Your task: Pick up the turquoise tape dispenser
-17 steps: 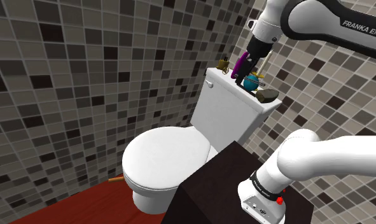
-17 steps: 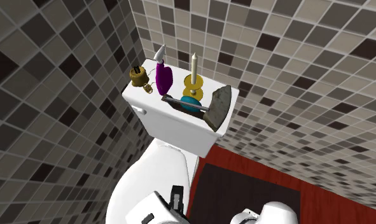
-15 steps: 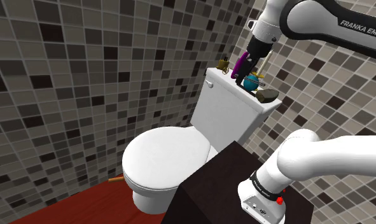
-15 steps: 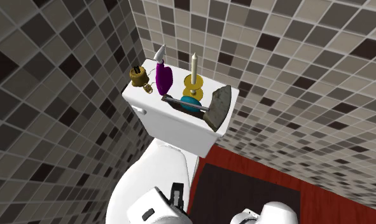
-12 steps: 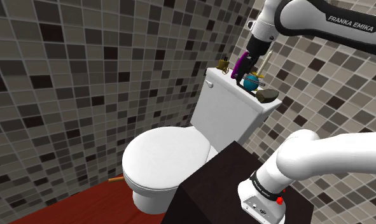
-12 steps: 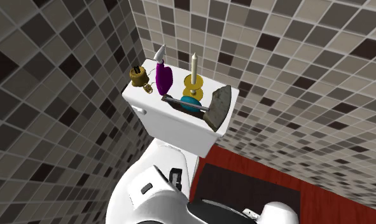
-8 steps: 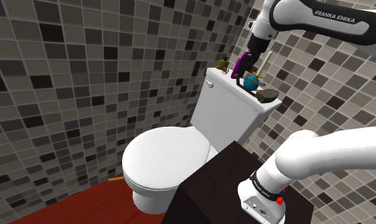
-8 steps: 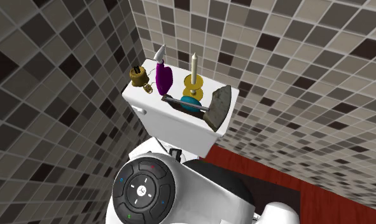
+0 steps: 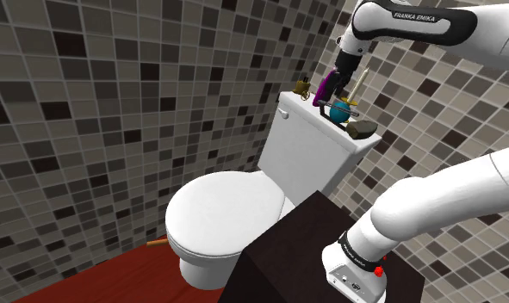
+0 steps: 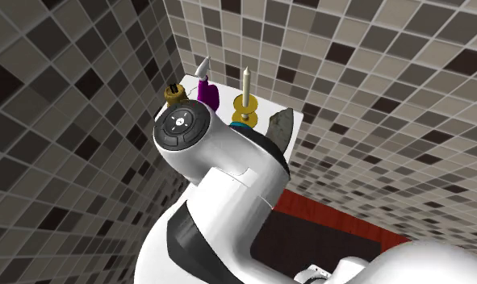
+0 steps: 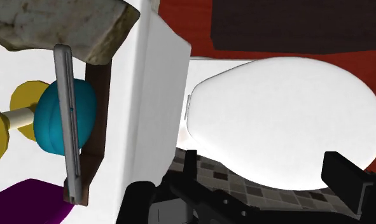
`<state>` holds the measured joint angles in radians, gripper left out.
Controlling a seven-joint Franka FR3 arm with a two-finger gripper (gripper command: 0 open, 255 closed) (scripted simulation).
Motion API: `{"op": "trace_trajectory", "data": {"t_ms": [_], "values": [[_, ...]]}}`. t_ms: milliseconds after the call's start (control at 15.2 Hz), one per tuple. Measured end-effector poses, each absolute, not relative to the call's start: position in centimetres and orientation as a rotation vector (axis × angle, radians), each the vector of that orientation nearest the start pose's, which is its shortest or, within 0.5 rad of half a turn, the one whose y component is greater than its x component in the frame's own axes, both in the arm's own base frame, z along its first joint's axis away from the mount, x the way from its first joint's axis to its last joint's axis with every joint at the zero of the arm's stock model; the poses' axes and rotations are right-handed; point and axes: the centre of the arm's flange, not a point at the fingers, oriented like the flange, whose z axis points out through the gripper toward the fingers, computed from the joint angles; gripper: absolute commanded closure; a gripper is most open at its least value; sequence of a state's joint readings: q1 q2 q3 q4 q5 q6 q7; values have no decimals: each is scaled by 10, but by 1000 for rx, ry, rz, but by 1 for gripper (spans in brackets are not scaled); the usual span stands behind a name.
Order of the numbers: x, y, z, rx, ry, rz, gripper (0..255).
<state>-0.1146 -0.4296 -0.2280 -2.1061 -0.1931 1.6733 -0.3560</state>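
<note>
The turquoise tape dispenser [image 9: 338, 109] stands on the white toilet tank lid [image 9: 306, 108]. It is a round turquoise body [image 11: 60, 118] on a brown base [image 11: 98, 135], with a grey bar [image 11: 68, 127] across it. My gripper [image 9: 338, 79] hovers in front of the tank, close to the dispenser and the purple bottle [image 9: 327, 84]. Seen from the wrist, the gripper [image 11: 256, 188] is open with only the toilet lid [image 11: 282, 114] beyond the gap. The dispenser lies off to one side of the fingers [image 11: 348, 181], untouched. My arm [image 10: 220, 153] hides most of the dispenser [image 10: 241, 125].
Around the dispenser on the tank are a yellow candle holder [image 10: 245, 105] with a white candle [image 10: 245, 81], a grey stone [image 10: 278, 125], the purple bottle [image 10: 210, 95] and a small brass piece [image 10: 173, 93]. Tiled walls close in behind. The dark stand [image 9: 287, 250] sits beside the toilet.
The arm's upper links have swung up and over and now cover the tank front in the second exterior view. The gripper has edged toward the tank. The objects have not moved.
</note>
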Motion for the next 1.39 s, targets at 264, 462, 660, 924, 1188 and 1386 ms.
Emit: {"op": "trace_trajectory", "data": {"t_ms": [264,462,660,924,1188,1386], "values": [[402,-230,575,-3204,-24,115,0],[416,-272,566,-3185,24,148,0],[427,-313,556,-3165,72,180,0],[435,-367,543,-3137,136,222,0],[441,-402,526,-3118,173,248,0],[442,-404,514,-3117,174,248,0]]}}
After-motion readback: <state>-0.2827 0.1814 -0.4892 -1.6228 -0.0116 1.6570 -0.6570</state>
